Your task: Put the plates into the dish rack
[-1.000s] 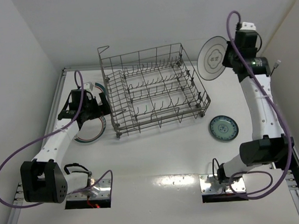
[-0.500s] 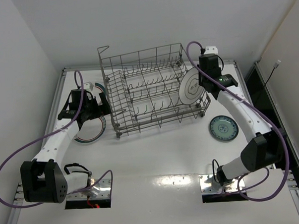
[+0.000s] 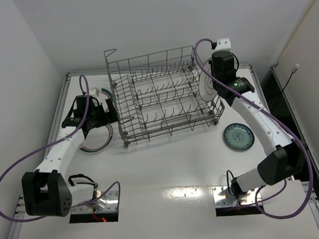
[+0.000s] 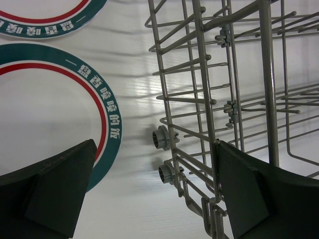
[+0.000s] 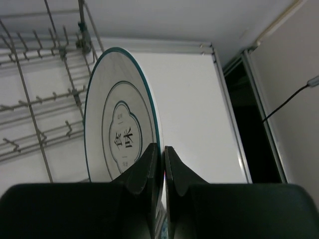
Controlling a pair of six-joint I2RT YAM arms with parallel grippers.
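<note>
Thin-rimmed white plate (image 5: 119, 134) upright on edge at right end wall of dish rack (image 3: 164, 95), inside or outside cannot tell; rim pinched by right gripper (image 5: 159, 149). Teal plate (image 3: 238, 136) flat on table (image 3: 167, 167), right of rack. Green-and-red ringed plates (image 4: 45, 114) flat left of rack, below left gripper (image 4: 154, 144), jaws spread, empty

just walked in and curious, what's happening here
The right gripper is shut on a dark-rimmed white plate, holding it on edge at the dish rack's right end. The left gripper hangs open beside the rack's left side, above two green-and-red-ringed plates lying on the table. A small teal plate lies to the rack's right.
</note>
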